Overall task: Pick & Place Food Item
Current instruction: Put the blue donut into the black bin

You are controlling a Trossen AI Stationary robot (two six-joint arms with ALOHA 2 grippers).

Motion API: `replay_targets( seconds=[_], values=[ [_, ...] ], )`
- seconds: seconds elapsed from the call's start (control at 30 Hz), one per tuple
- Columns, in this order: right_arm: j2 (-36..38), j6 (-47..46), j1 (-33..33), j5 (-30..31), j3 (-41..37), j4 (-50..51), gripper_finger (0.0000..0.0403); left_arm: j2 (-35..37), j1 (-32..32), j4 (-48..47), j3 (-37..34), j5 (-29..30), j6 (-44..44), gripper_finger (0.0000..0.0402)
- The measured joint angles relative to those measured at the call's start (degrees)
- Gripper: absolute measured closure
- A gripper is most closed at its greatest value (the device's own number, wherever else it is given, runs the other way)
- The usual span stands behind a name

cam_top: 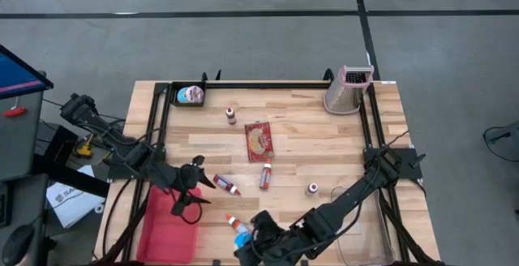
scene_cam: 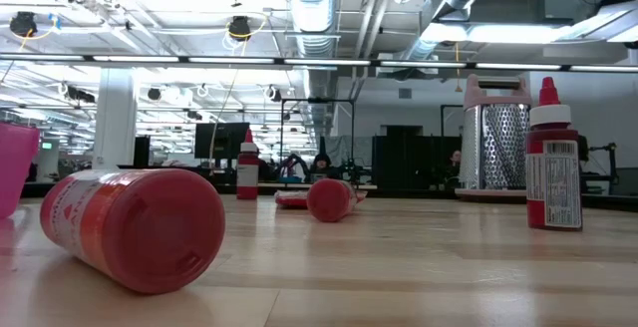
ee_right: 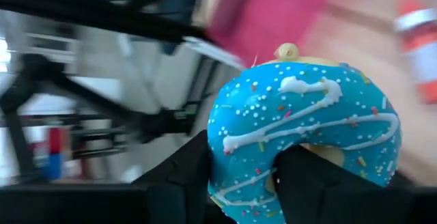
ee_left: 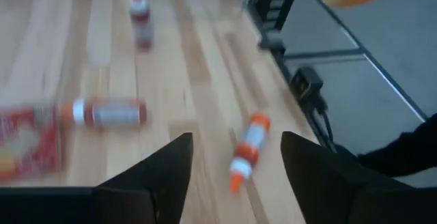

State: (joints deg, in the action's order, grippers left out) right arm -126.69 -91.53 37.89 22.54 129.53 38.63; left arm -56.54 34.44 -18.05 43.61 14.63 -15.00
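Observation:
A blue-iced doughnut (ee_right: 307,115) with white drizzle and sprinkles sits in my right gripper (ee_right: 239,179), which is shut on it near the table's near edge (cam_top: 243,235), just right of the pink tray (cam_top: 166,225). My left gripper (cam_top: 203,181) hangs open over the table's left part and holds nothing. In the left wrist view its fingers (ee_left: 171,162) stand above an orange-capped bottle (ee_left: 249,149) without touching it. Neither gripper shows in the low view. My right gripper pinches the doughnut's ring (ee_right: 232,176) between its two fingers. One finger (ee_right: 181,176) is on the outer rim and the other (ee_right: 311,179) seems to stand at the hole. The iced face is toward the wrist camera. The doughnut is lifted clear of the table.
Several small red bottles lie or stand on the wood (cam_top: 266,175) (cam_top: 227,186) (cam_top: 231,114) (cam_top: 313,189). A red snack packet (cam_top: 259,140) lies mid-table. A metal grater (cam_top: 349,87) stands at the far right corner, a small bowl (cam_top: 190,96) at the far left. A black frame (cam_top: 268,82) rims the table.

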Motion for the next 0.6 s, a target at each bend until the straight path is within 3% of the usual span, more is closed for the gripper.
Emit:
replay_targets(
  seconds=[0.23,0.37,0.47,0.6],
  values=[
    [0.0,-0.1,-0.18,-0.23,0.46,-12.08,0.0255,-0.04,-0.03,6.14,3.64,-1.04,16.21,0.0125],
    [0.0,-0.51,-1.07,-0.22,0.46,-11.76,0.0256,-0.06,0.13,6.02,6.26,-1.36,20.58,0.0113],
    [0.0,-0.56,-2.32,-1.38,0.46,-8.2,0.0259,-0.06,0.14,3.96,8.17,-6.87,17.42,0.0113],
    [-0.02,-0.38,-3.95,-4.13,0.42,-1.3,0.0265,0.19,0.17,2.0,8.9,-11.82,4.0,0.0119]
  ],
)
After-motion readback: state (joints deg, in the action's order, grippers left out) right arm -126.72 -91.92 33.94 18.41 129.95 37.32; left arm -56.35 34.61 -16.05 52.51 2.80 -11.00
